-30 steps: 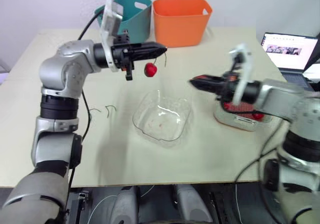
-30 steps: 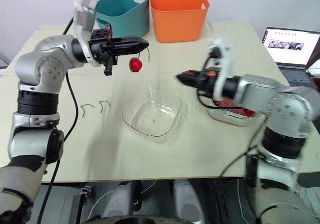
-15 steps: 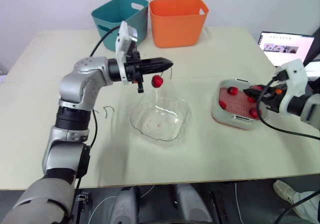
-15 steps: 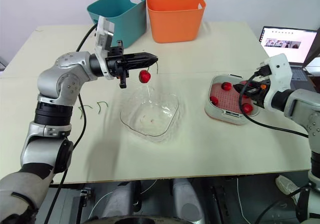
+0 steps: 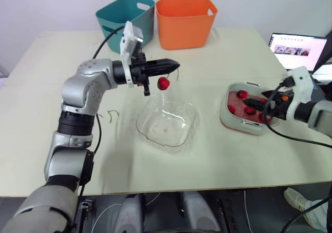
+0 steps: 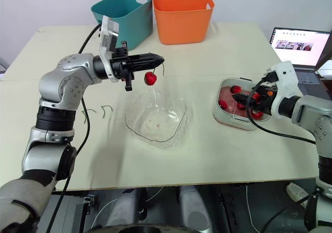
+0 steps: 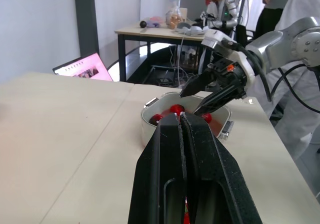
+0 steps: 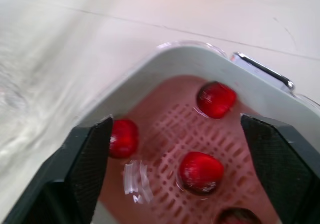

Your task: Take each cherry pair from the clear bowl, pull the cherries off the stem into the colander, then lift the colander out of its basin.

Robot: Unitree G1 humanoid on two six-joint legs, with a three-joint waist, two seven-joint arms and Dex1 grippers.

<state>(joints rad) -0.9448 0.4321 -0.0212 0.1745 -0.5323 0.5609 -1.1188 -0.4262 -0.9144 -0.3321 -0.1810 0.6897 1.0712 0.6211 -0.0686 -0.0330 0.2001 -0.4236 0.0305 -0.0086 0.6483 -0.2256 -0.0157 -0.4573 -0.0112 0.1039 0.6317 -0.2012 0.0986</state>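
My left gripper (image 5: 175, 65) is shut on a thin cherry stem, and one red cherry (image 5: 163, 83) hangs from it above the far rim of the clear bowl (image 5: 167, 123). The bowl looks empty apart from faint red smears. At the right, a red colander (image 5: 239, 102) sits in its white basin (image 5: 226, 120) with several cherries in it. My right gripper (image 5: 267, 104) hovers over the colander's right side. The right wrist view shows its fingers (image 8: 85, 169) spread wide over the cherries (image 8: 201, 170), holding nothing.
Two bare green stems (image 5: 113, 113) lie on the table left of the bowl. A teal bin (image 5: 127, 15) and an orange bin (image 5: 187, 20) stand at the back. An open laptop (image 5: 298, 49) sits at the far right.
My right gripper swung from the table's middle to over the colander, then opened there; one more cherry now lies in the colander. The left gripper still holds its hanging cherry.
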